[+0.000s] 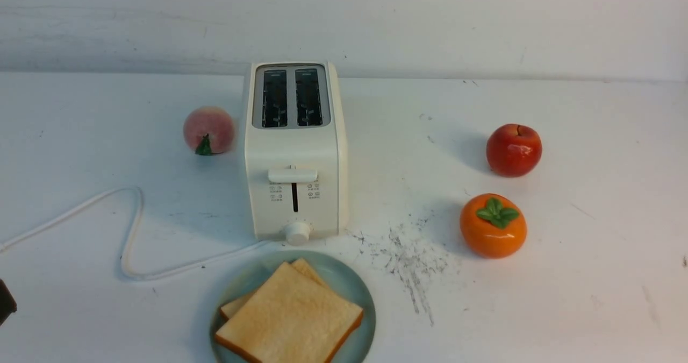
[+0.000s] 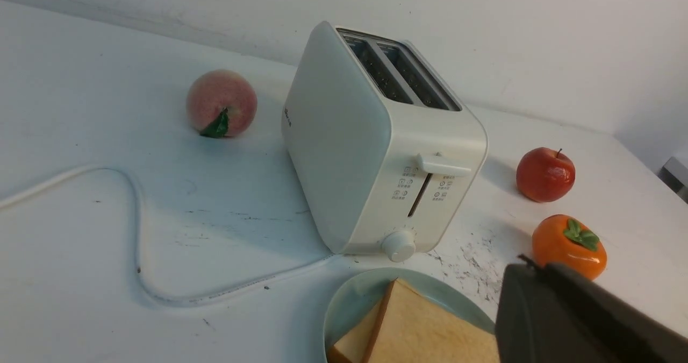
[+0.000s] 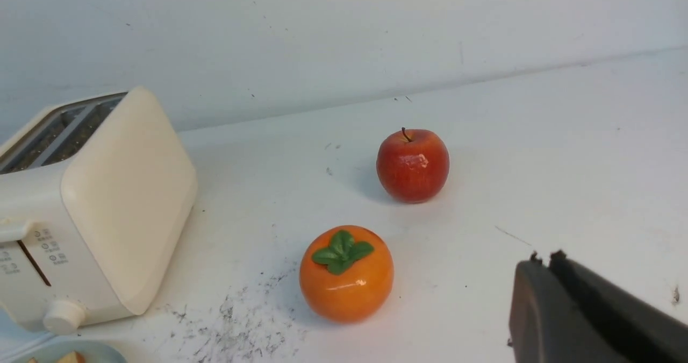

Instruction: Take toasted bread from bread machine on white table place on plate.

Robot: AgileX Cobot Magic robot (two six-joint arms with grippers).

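The kind of place is hard to pin down: a broad, scuffed white surface against a plain white wall, with a cream-white two-slot toaster and glossy fruit, suggests a staged kitchen-like tabletop setup.

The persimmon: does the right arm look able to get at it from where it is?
Probably yes: the right gripper looks shut and holds nothing, and nothing stands between it and the persimmon in the right wrist view. It would have to open first.
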